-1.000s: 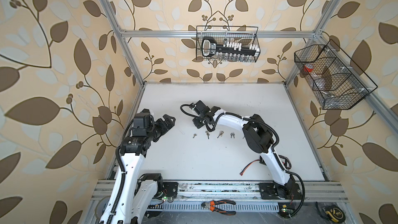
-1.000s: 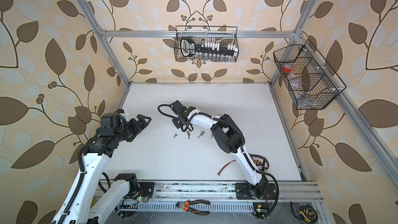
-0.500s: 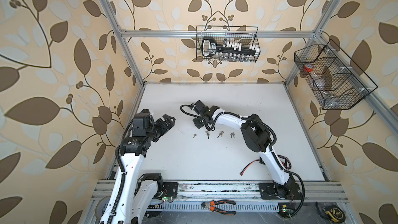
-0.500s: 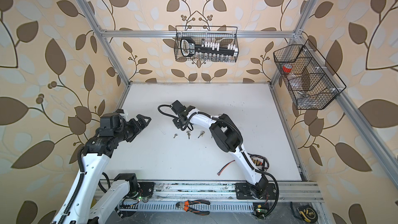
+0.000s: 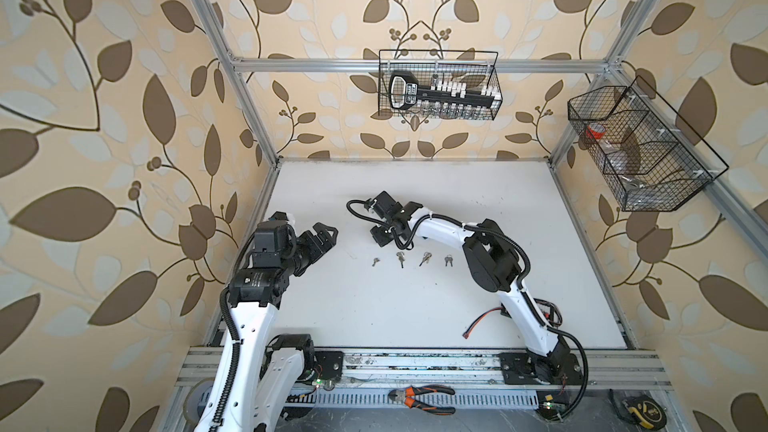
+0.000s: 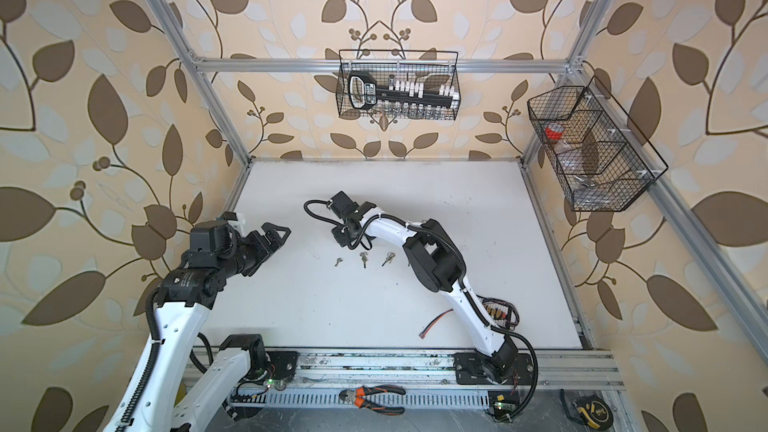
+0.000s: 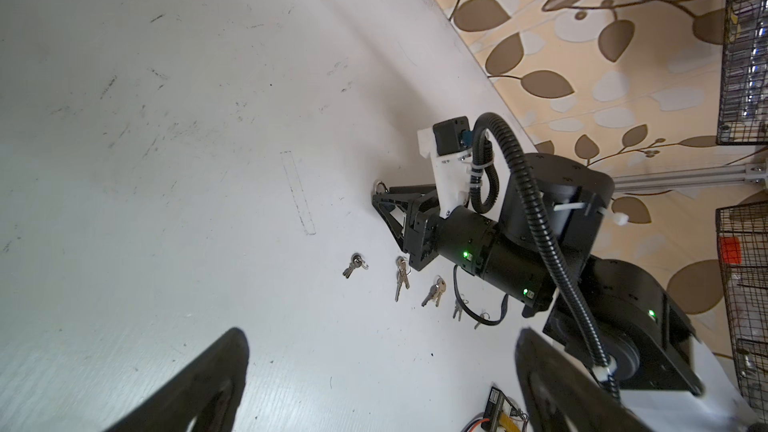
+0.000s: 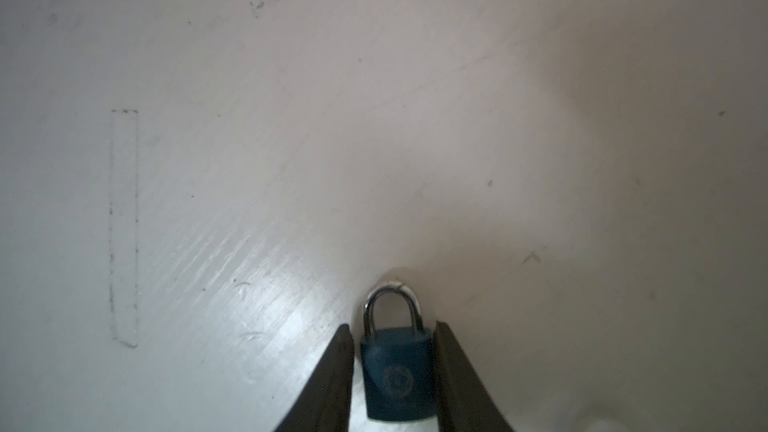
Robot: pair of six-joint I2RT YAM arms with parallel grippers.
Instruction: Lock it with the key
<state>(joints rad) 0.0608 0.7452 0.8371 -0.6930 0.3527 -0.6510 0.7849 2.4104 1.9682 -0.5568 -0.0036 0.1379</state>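
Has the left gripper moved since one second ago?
No. In a top view the left gripper stays at the same gap from the leftmost key bunch, which lies unmoved on the table, and its jaws remain wide open.

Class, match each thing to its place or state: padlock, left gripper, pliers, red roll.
Things:
1. padlock
2. left gripper
3. pliers
4. red roll

Places or states:
A. in the wire basket on the side wall
B. open, holding nothing
C. between the fingers of the right gripper
D. on the slotted duct at the front

Pairs: 1-C, 2-B, 3-D, 4-A.
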